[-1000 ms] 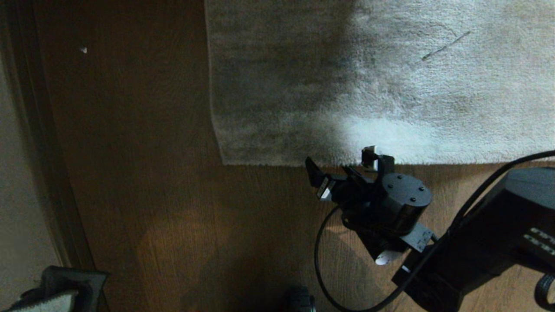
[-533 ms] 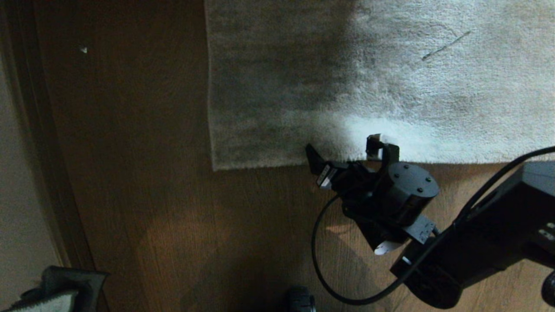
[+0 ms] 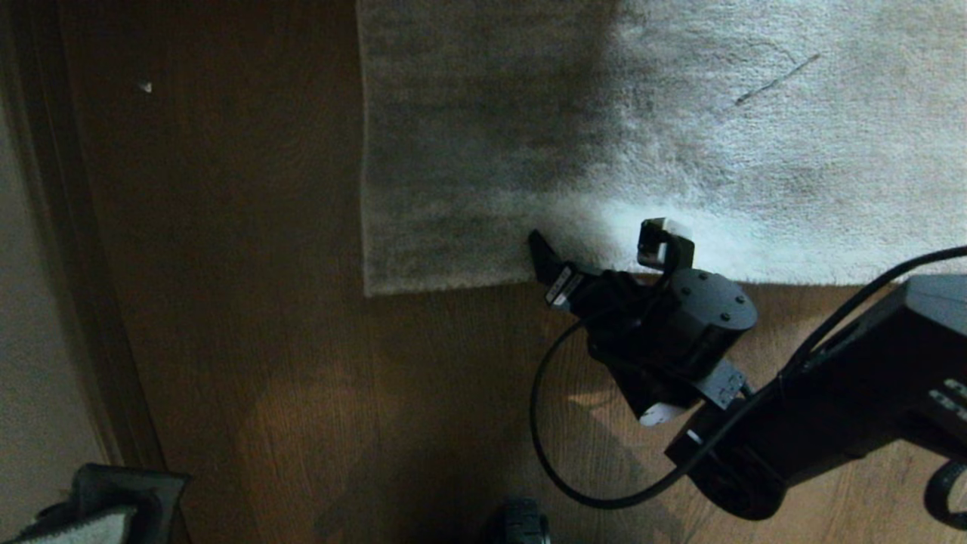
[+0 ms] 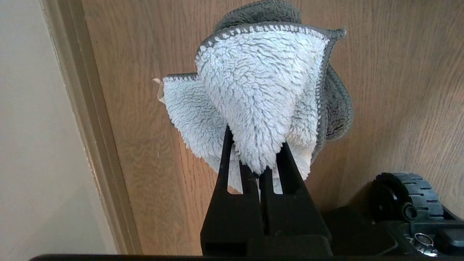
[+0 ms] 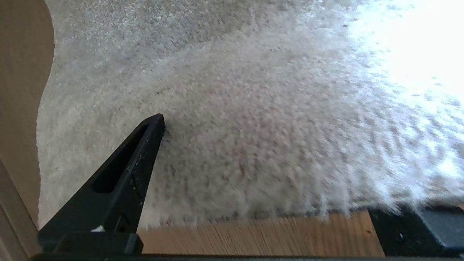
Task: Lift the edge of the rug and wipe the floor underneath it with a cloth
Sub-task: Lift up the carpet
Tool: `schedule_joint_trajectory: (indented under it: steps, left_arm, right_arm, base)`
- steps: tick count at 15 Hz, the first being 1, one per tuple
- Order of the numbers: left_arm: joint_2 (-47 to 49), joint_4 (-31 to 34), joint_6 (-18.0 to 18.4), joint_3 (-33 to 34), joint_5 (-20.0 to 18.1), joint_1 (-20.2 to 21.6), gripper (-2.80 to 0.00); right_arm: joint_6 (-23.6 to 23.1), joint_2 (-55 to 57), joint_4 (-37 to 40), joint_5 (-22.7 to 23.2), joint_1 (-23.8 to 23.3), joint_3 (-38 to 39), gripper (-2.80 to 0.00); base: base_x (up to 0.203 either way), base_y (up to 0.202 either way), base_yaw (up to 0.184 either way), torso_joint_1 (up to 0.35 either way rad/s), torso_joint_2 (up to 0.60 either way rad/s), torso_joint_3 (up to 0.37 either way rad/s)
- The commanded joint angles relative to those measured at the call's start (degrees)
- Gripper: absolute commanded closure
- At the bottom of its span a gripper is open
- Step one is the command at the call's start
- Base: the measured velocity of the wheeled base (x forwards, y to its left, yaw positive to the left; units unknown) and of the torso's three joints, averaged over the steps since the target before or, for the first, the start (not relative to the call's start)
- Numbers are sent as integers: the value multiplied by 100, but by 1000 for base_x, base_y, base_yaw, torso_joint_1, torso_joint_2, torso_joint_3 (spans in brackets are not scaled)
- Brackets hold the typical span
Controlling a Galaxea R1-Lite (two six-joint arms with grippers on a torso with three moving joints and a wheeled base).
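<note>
The right gripper straddles the rug edge with jaws spread wide — one finger pressed on the pile, nothing clamped. The left gripper (parked low at the robot's left) pinches the cloth above the floor.

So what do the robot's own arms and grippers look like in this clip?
All matte black. The right gripper has two tapered, slotted fingers on a round, screw-studded wrist housing, small white labels, and a black cable looping beside the blocky right arm. The left gripper has matching slim, slotted black fingers.
</note>
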Motion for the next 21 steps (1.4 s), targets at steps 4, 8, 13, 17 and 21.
schedule_joint_trajectory:
  steps: [4, 8, 13, 17, 21]
  left_arm:
    - [-2, -4, -2, 0, 3, -4, 0]
    - [-2, -4, -2, 0, 3, -4, 0]
    - [-2, -4, -2, 0, 3, -4, 0]
    - [-2, -4, -2, 0, 3, -4, 0]
    - [-2, -4, -2, 0, 3, 5, 0]
  right_arm:
    - [45, 65, -274, 0, 6, -148, -280]
    - [27, 56, -274, 0, 26, -227, -280]
    - [18, 91, -274, 0, 174, -304, -280]
    - [9, 150, -274, 9, 209, -412, -280]
    - [17, 246, -274, 18, 217, -482, -280]
  base:
    - [0, 0, 0, 0, 0, 0]
    - [0, 0, 0, 0, 0, 0]
    - [0, 0, 0, 0, 0, 0]
    - [0, 0, 0, 0, 0, 0]
    - [0, 0, 0, 0, 0, 0]
